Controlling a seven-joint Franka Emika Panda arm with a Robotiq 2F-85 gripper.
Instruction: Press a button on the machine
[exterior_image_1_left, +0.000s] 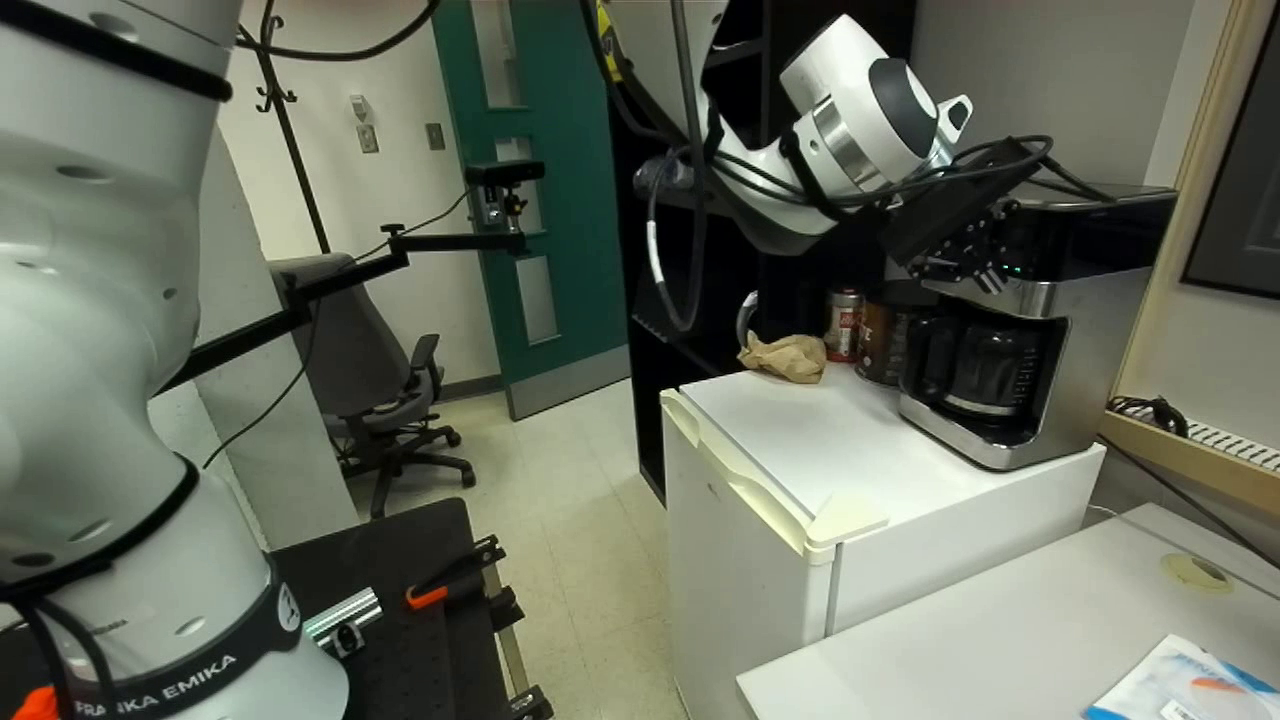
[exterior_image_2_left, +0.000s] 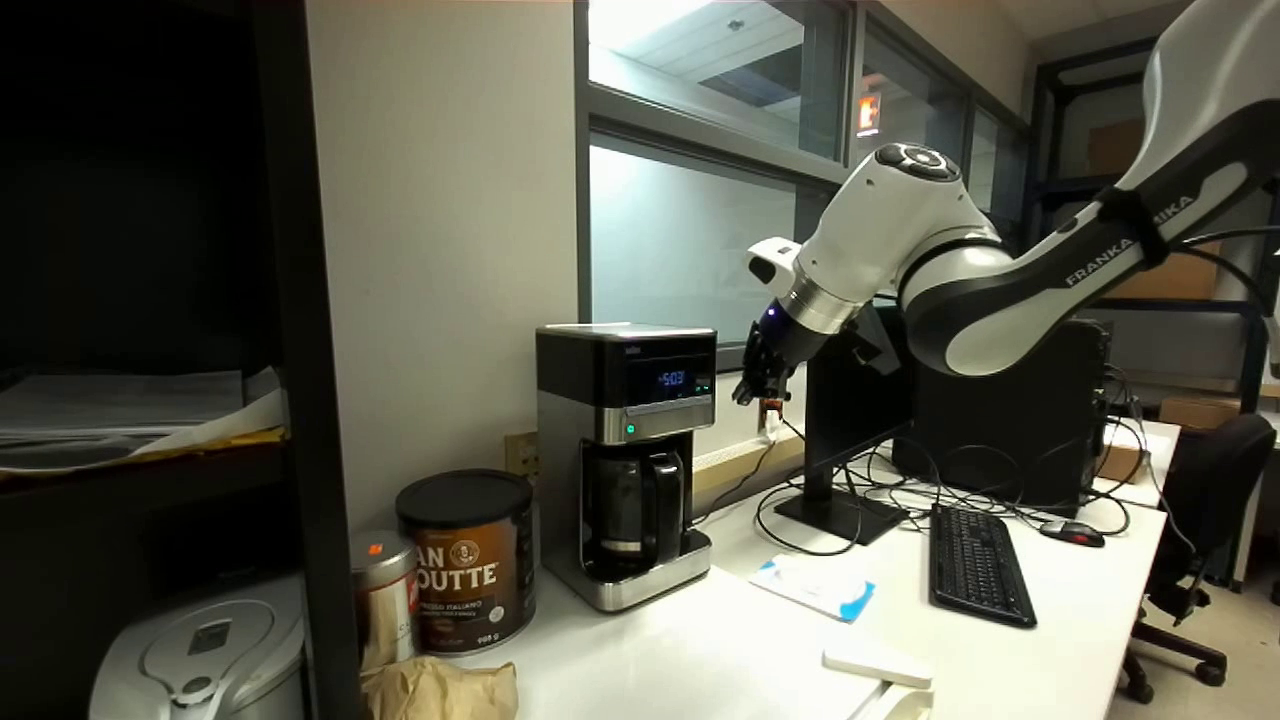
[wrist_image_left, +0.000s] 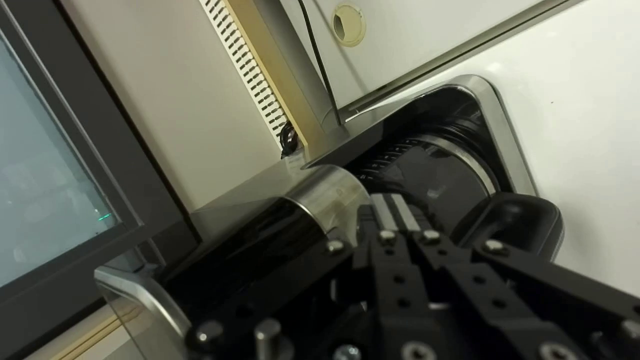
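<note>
Door (exterior_image_1_left: 580, 180): faced in an exterior view, well beyond my base (exterior_image_1_left: 170, 560)
Window (exterior_image_2_left: 690, 220): faced in an exterior view
Coffee maker (exterior_image_2_left: 620, 425): shared by all — wrist view nearest

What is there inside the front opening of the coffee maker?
A carafe with a black handle stands in the coffee maker; whatever lies directly beneath the carafe is covered.

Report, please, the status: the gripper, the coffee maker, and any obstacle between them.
Gripper shut, nothing held, not touching coffee maker. Display and green light lit, carafe inside. No obstacle seen between gripper and machine.
</note>
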